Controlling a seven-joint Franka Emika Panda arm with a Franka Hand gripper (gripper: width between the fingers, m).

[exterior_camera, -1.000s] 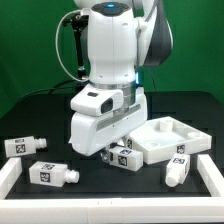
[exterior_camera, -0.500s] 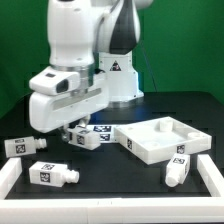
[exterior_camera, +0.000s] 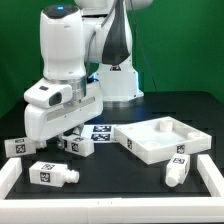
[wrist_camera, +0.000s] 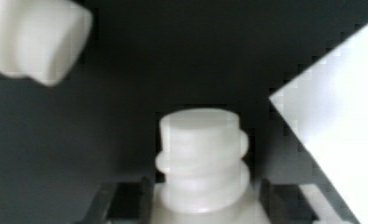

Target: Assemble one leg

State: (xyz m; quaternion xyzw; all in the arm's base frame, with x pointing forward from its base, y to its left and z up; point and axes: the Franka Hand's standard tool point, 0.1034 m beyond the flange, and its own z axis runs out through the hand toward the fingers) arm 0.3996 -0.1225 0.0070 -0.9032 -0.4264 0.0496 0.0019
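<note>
My gripper (exterior_camera: 68, 138) is shut on a leg (exterior_camera: 82, 147), a small white square peg with a tag, and holds it low over the black table, left of the tabletop (exterior_camera: 160, 138). In the wrist view the leg (wrist_camera: 202, 160) sits between the two dark fingers (wrist_camera: 135, 202), with its round stub pointing away. A second leg (exterior_camera: 22, 146) lies at the exterior view's left and also shows in the wrist view (wrist_camera: 39, 40). A third leg (exterior_camera: 55, 172) lies in front. Another leg (exterior_camera: 178, 168) lies at the right.
The marker board (exterior_camera: 103, 129) lies behind the held leg by the robot's base. A white rail (exterior_camera: 212, 176) borders the table at the front and sides. The marker board's edge is close beside the gripper.
The arm has swung to the exterior view's left, carrying the leg from beside the tabletop to a spot near the left-hand leg.
</note>
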